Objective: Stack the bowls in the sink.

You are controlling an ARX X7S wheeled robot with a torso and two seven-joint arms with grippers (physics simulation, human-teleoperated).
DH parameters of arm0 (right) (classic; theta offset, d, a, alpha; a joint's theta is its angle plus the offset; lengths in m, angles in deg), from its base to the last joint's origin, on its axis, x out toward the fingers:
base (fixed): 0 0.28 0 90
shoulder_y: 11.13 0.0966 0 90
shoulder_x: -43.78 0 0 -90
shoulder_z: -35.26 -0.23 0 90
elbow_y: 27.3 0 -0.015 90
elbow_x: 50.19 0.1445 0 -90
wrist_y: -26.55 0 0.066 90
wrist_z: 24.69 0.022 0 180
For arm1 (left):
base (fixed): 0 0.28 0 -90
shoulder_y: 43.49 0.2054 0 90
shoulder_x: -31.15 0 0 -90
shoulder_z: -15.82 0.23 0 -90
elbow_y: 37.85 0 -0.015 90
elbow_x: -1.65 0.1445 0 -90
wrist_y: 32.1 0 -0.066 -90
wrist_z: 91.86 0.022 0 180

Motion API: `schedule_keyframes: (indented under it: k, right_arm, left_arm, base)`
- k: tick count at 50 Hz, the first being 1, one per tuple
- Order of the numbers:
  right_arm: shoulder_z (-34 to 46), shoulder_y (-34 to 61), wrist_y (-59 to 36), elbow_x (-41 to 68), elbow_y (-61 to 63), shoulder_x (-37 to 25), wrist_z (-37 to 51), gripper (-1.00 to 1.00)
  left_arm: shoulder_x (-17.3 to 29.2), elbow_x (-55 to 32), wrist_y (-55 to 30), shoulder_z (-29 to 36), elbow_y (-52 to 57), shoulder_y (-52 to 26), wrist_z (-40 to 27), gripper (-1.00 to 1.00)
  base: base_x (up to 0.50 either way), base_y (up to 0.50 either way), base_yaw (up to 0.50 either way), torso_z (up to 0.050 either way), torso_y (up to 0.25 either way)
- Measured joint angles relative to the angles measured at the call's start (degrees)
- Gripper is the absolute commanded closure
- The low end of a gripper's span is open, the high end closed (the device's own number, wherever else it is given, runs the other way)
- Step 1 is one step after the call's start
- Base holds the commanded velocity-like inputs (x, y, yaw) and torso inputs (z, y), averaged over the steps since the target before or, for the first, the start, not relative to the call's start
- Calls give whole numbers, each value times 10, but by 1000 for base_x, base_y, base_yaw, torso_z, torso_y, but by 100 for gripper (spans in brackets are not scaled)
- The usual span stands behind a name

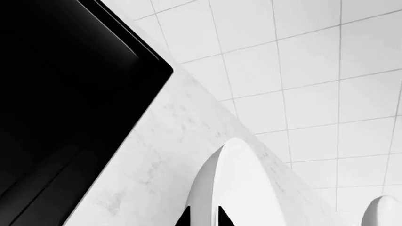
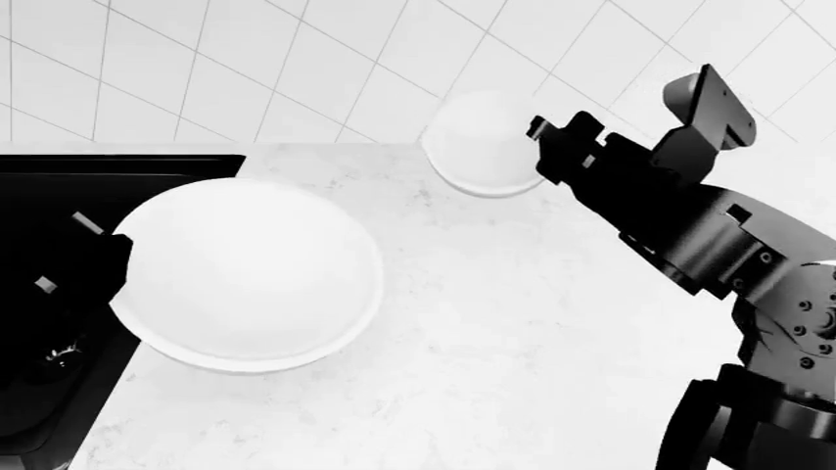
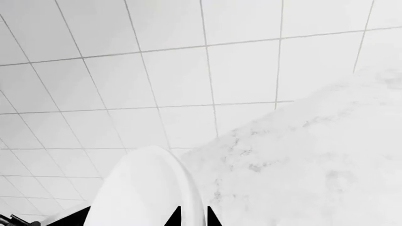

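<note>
The wide shallow white bowl [image 2: 249,279] hangs over the counter edge beside the black sink [image 2: 78,196]. My left gripper [image 2: 108,269] is shut on its left rim. In the left wrist view that rim [image 1: 217,188] runs between the fingertips of the left gripper [image 1: 203,217], with the sink [image 1: 63,94] beyond. The small white bowl [image 2: 481,142] is up at the back by the tiled wall. My right gripper [image 2: 549,147] is shut on its right rim. The right wrist view shows that small bowl [image 3: 144,188] pinched in the right gripper [image 3: 193,217].
The white marble counter [image 2: 523,323] stretches right of the sink, backed by a white tiled wall [image 2: 261,69]. My right arm [image 2: 706,245] reaches across the counter's right side. The small bowl [image 1: 383,212] also shows far off in the left wrist view.
</note>
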Motion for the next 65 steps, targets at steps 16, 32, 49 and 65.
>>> schedule_keyframes:
  k: [16,32,49,65]
  right_arm:
    - [-40,-30,-32,68,54,-15,72,100]
    - [-54,-45,-34,92,77,-28,101,100]
    - [-43,-47,-30,91,76,-36,96,100]
    - [-32,-42,-24,96,74,-39,90,100]
  left_arm:
    - [-11,7,8,0,-4,4,10,100]
    - [-14,15,19,-8,-7,6,16,100]
    - [-14,19,26,-14,-6,16,17,100]
    - [-10,23,31,-12,-7,15,16,100]
  base:
    - [0,0,0,0,1]
    - [0,0,0,0,1]
    - [0,168,0,1,1]
    - [0,367,0,0,1]
